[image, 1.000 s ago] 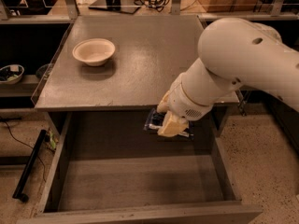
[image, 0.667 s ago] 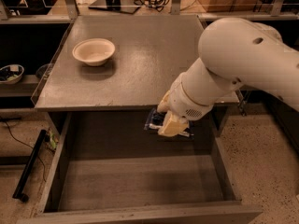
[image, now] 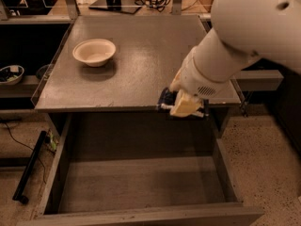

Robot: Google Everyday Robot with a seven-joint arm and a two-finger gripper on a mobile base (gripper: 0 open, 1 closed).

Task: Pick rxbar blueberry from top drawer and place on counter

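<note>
gripper holding rxbar blueberry at counter front edge, top drawer open

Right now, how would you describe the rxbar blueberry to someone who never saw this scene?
Start at the large grey counter and go to its front edge, right of the middle, above the open top drawer. There the gripper holds the rxbar blueberry, a small flat dark navy wrapper. Unlike the pale round bowl on the counter's left, it is dark and flat.

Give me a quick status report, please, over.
Pincer shut on rxbar blueberry, at front edge of counter. Top drawer open below. Bowl far back-left, not in the way.
</note>
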